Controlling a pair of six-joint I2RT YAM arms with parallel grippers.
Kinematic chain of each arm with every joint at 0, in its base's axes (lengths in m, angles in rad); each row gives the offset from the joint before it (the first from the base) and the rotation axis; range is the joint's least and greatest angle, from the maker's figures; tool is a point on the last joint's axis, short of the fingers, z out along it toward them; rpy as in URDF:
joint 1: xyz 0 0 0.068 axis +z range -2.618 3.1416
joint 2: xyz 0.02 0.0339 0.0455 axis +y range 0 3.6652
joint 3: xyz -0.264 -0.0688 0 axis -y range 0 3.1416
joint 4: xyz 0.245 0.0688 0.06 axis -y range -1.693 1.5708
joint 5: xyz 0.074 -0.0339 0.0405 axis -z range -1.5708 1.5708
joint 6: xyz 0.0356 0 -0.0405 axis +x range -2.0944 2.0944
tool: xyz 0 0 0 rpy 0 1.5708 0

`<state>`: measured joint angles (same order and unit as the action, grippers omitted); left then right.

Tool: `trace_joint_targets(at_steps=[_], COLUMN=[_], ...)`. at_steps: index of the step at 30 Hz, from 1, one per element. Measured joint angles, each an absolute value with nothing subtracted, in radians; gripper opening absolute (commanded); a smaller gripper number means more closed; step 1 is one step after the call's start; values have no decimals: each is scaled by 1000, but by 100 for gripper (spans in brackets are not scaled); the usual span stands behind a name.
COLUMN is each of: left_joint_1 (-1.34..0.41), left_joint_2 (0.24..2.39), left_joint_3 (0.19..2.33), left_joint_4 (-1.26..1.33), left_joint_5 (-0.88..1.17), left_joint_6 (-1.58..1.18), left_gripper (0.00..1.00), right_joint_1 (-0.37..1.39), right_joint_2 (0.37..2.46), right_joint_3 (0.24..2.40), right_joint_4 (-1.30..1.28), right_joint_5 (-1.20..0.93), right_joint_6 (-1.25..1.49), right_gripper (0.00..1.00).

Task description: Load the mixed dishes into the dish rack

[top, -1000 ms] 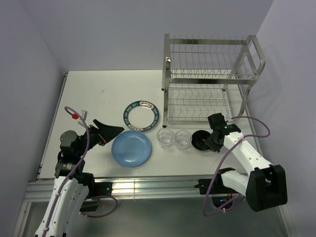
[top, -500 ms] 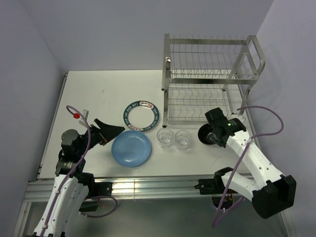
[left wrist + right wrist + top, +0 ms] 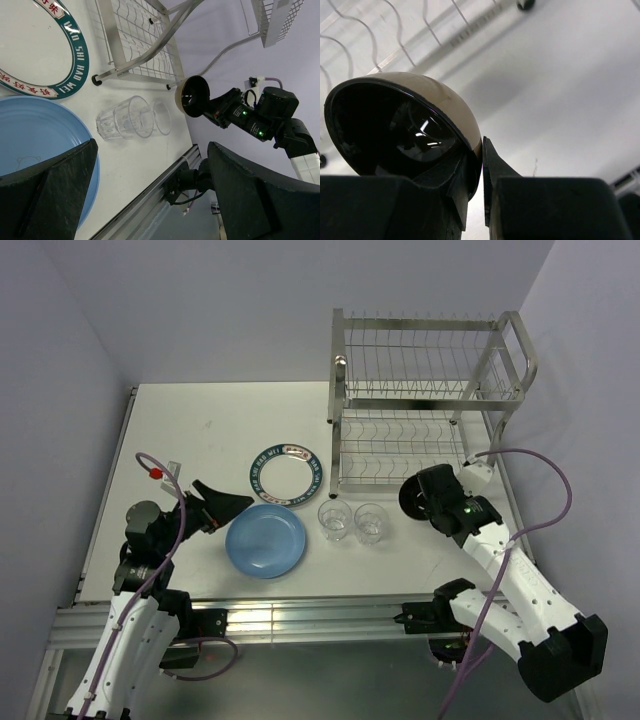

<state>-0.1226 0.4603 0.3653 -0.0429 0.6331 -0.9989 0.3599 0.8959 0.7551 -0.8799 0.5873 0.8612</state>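
My right gripper (image 3: pixel 428 502) is shut on the rim of the small bowl (image 3: pixel 405 125), black inside and tan outside, and holds it tilted above the table, just in front of the dish rack (image 3: pixel 430 400); the bowl also shows in the top view (image 3: pixel 413 499) and in the left wrist view (image 3: pixel 194 96). My left gripper (image 3: pixel 222 505) is open and empty, just left of the light-blue plate (image 3: pixel 266 540). The white plate with the teal lettered rim (image 3: pixel 286 472) lies behind it. Two clear glasses (image 3: pixel 334 520) (image 3: pixel 370 522) stand side by side in front of the rack.
The rack's lower shelf wires (image 3: pixel 350 40) lie just beyond the bowl. The table's front rail (image 3: pixel 300 615) runs below the dishes. Purple walls close in the back and sides.
My right gripper has lifted the black bowl off the table and carried it a little back, towards the rack's lower tier. The left arm has not moved.
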Motion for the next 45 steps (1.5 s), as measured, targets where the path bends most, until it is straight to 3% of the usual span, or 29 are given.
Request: trace_joint_targets(at_steps=[13,27,45], left_joint_1=[-126,-150,-181], left_joint_2=[460,455,456], left_joint_3=[335,329,329], left_joint_4=[-31,-26,-25], left_joint_5=[622,604,590], left_joint_6=[-983,-962,-936], left_gripper=[99,99,99], right_joint_1=[395,382,226], right_joint_2=[932,995,1351], right_joint_3=[731,485,517], right_joint_4=[-527,82,513], right_joint_5=[770,804,831], right_joint_6=[655,400,213], right_gripper=[0,0,0])
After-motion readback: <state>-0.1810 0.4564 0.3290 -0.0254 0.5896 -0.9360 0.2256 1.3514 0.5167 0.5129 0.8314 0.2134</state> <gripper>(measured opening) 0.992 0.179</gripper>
